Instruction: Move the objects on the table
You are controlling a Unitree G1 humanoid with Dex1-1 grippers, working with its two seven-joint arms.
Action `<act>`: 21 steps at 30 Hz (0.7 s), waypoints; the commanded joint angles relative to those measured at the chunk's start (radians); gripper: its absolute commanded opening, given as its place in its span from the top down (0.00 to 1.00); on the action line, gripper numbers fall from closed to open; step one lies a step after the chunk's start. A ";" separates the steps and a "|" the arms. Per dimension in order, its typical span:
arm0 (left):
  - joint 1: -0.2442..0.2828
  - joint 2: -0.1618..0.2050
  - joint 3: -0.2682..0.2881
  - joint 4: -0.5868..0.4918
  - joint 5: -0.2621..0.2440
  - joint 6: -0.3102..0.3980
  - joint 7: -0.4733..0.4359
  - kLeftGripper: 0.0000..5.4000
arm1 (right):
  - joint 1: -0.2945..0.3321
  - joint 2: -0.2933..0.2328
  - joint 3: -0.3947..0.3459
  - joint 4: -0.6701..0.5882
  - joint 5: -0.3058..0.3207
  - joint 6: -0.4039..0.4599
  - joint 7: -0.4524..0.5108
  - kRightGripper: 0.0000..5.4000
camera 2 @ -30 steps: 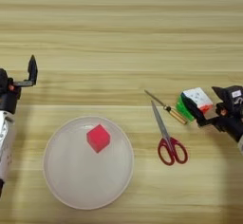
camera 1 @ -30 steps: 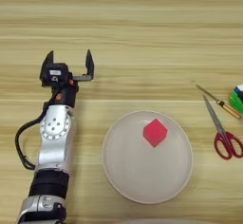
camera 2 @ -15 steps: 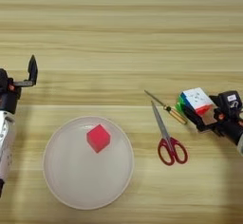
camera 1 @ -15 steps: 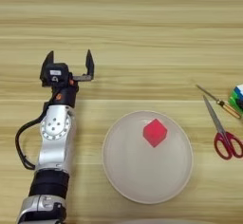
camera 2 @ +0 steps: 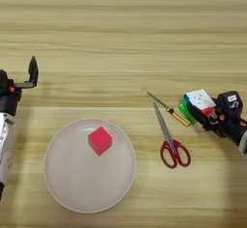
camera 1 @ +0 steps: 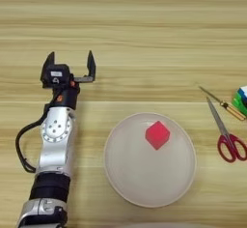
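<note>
The multicoloured puzzle cube (camera 2: 198, 102) is held at the right side of the table (camera 1: 144, 38) by the right gripper (camera 2: 205, 112), whose black fingers are clamped on the cube's near and lower faces; whether the cube is lifted or resting on the wood cannot be told. This grip is judged to serve a shift of the cube, as the task asks only that the objects be moved. Just to the cube's left lies the thin orange-handled screwdriver (camera 2: 169, 110), its handle end very close to or touching the cube, so a sideways drag toward the middle could knock it. The red-handled scissors (camera 2: 170, 139) lie beside the screwdriver, blades shut and pointing away from the robot, handles toward it. The small red cube (camera 1: 157, 135) sits inside the large round cream plate (camera 1: 125, 174), somewhat toward the far rim, and is thus kept from sliding off. The left gripper (camera 1: 70, 70) is parked over bare wood to the plate's left and farther back, its fingers spread wide apart and holding nothing. Open room is seen across the whole far half of the table and between the plate and the scissors; the right edge is close to the held cube.
</note>
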 commanded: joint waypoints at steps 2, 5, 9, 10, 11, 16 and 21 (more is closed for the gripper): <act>-0.009 0.003 0.001 0.005 0.001 -0.010 -0.003 0.00 | -0.020 -0.020 0.000 -0.001 -0.007 0.017 -0.004 0.38; -0.009 0.003 0.001 0.005 0.001 -0.010 -0.003 0.00 | -0.023 -0.023 -0.004 -0.014 -0.002 0.022 -0.004 0.38; -0.010 0.002 0.001 0.010 0.001 -0.013 -0.003 0.00 | -0.028 -0.026 -0.008 -0.025 0.003 0.026 -0.004 0.38; -0.010 0.002 0.000 0.010 0.002 -0.013 -0.003 0.00 | -0.029 -0.027 -0.009 -0.029 0.003 0.027 -0.004 0.38; -0.010 0.002 0.000 0.009 0.002 -0.013 -0.002 0.00 | -0.028 -0.027 -0.009 -0.037 0.005 0.030 -0.005 0.38; -0.011 0.001 0.000 0.010 0.002 -0.014 -0.002 0.00 | -0.026 -0.028 -0.013 -0.083 0.013 0.041 -0.010 0.38; -0.012 0.002 0.000 0.012 0.003 -0.015 -0.001 0.00 | -0.027 -0.038 -0.026 -0.171 0.026 0.068 -0.017 0.38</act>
